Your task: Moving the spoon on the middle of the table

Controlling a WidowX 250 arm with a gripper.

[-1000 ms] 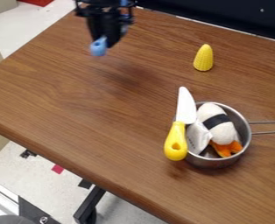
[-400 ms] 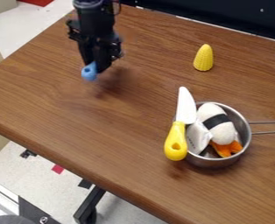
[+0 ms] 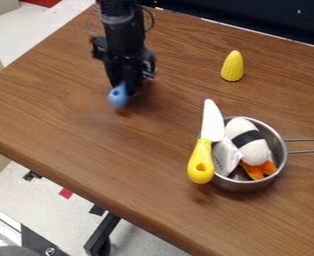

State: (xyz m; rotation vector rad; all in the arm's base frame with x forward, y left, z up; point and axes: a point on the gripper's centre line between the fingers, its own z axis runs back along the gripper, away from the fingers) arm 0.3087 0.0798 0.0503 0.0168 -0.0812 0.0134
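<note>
Over the upper-left part of the wooden table (image 3: 133, 185), in the camera view, I see the black gripper (image 3: 127, 90) clamped on the blue spoon (image 3: 118, 96). Only the end of the spoon's handle, with its hole, shows clearly; whether any of the spoon touches the wood, I can't tell. To its right, well apart, stands the toy corn cob (image 3: 232, 67). Lower down is the metal saucepan (image 3: 243, 187), with a white toy sushi piece (image 3: 252, 145) banded in black and an orange piece (image 3: 257, 170) inside, and a yellow-handled knife (image 3: 201, 162) lying against its left side.

The grasp is done, so I'd call the job past halfway. What's left is carrying the spoon a little towards the table's middle, short of knife and saucepan, setting it down and letting go. On these toys I can make out no readable writing.
</note>
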